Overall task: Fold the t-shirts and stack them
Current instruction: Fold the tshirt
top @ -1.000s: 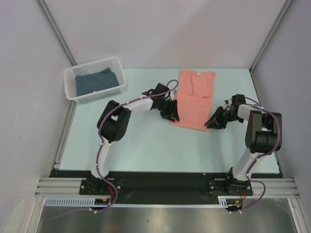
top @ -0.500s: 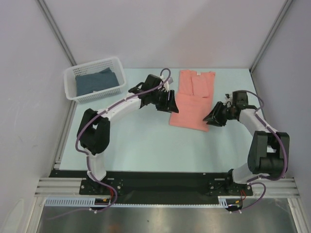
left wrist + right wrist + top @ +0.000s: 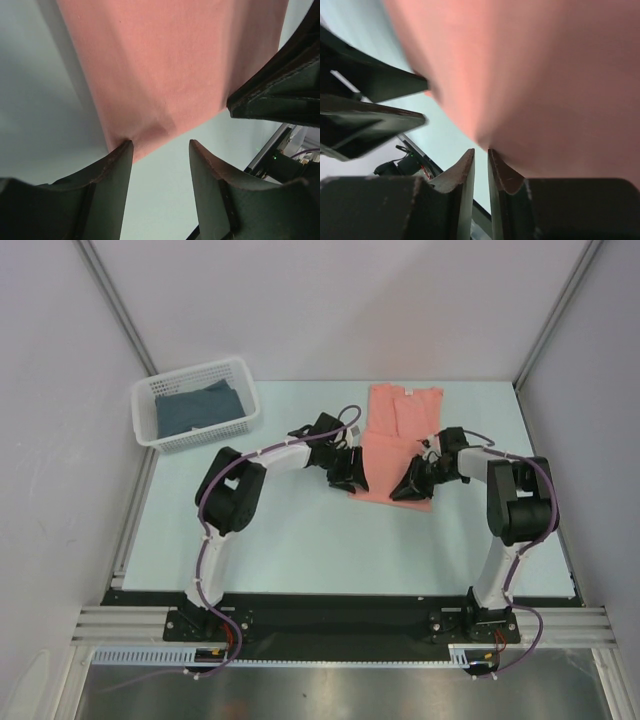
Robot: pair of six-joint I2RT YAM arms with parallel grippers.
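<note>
The left gripper (image 3: 160, 145) straddles the near-left corner of the pink shirt (image 3: 395, 455), jaws apart, apparently ready to pinch. The right gripper (image 3: 481, 150) moves left over the middle of the shirt's near edge, jaws almost together, grip impossible to confirm. The shirt lies mid-table, part-folded; the blue shirt (image 3: 192, 410) waits in the basket (image 3: 190, 372).
</note>
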